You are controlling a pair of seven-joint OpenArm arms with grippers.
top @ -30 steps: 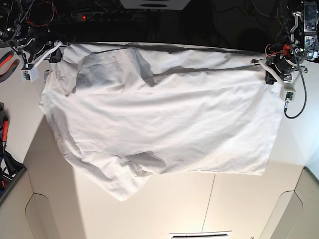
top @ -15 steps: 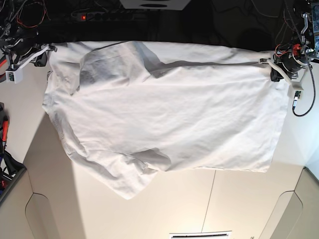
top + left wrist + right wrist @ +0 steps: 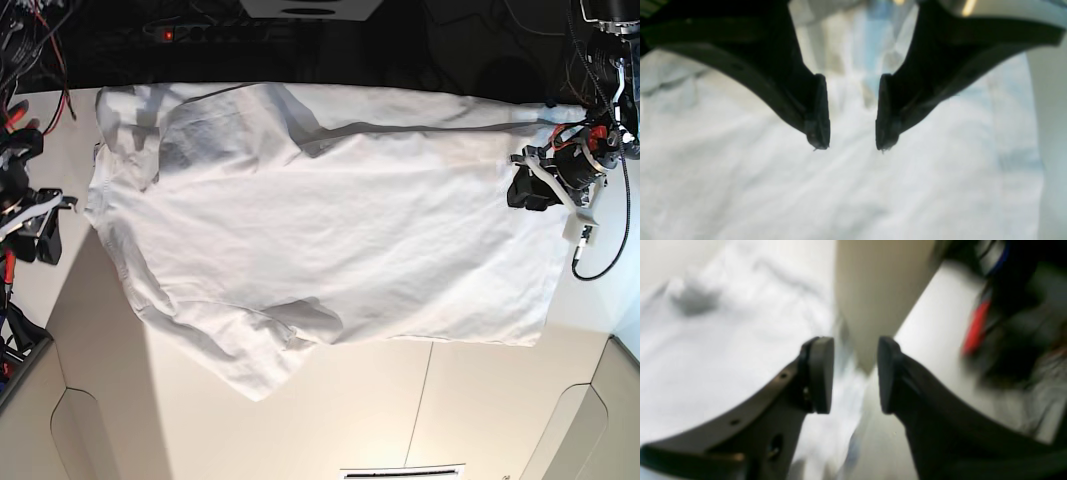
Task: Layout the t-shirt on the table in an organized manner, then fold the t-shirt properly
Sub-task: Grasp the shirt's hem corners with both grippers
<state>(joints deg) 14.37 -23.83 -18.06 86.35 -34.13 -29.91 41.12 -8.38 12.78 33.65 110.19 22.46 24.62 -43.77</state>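
White t-shirt lies spread across the far part of the table, wrinkled, one sleeve flopped toward the near side at its lower left corner, a folded-over flap shadowed near its far left. Thin dark seam line runs across the bare tabletop below the shirt. Left gripper hangs over the shirt's right edge, jaws apart, nothing between them, only blurry white cloth below. Right gripper sits off the shirt's left edge, jaws parted too, empty, shirt hem just beside it.
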